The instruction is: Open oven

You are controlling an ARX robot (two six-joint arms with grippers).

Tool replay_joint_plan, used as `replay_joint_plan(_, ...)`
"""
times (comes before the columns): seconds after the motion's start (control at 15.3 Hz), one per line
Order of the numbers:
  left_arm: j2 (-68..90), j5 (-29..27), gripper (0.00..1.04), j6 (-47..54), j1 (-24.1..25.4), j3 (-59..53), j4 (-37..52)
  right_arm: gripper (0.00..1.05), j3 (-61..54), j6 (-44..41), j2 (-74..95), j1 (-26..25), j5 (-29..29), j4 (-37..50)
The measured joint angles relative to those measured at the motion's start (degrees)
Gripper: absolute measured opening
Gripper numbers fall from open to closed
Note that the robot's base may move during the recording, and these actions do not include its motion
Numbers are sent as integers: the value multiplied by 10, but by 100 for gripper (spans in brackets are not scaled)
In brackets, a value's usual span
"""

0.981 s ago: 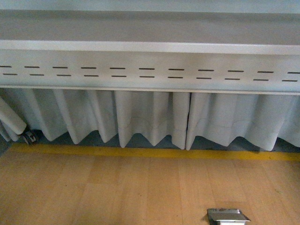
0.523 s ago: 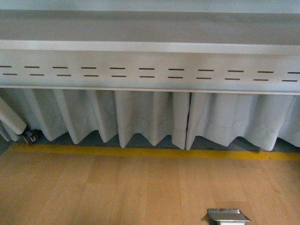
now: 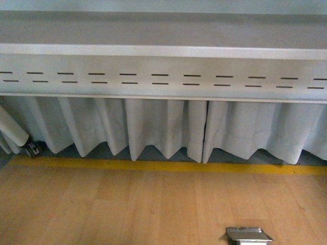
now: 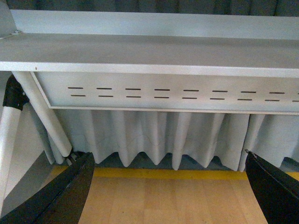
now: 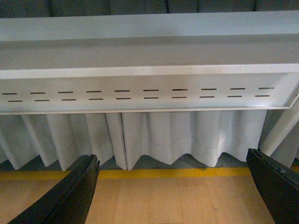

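Observation:
The oven is out of view in every frame. In the left wrist view my left gripper (image 4: 168, 155) is open, its black fingers (image 4: 70, 191) spread wide at the frame's edges with nothing between them. My right gripper (image 5: 173, 155) is open in the same way in the right wrist view, and only floor shows between its black fingers (image 5: 77, 191). Both wrist cameras face a grey metal beam (image 4: 159, 93) with rows of slots, with a white pleated curtain (image 4: 159, 135) hanging under it. Neither arm shows in the front view.
The front view shows the slotted grey beam (image 3: 163, 76), the white curtain (image 3: 163, 127), a yellow floor line (image 3: 163, 166) and wooden floor (image 3: 127, 209). A metal floor box (image 3: 249, 235) sits low right. A white slanted leg (image 3: 13, 127) stands at far left.

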Motion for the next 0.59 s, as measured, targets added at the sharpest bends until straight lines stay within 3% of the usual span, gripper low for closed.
replay_joint_plan(0.59,0,1,98,0,0,0,0,98,0,0,0,0,0,-1)
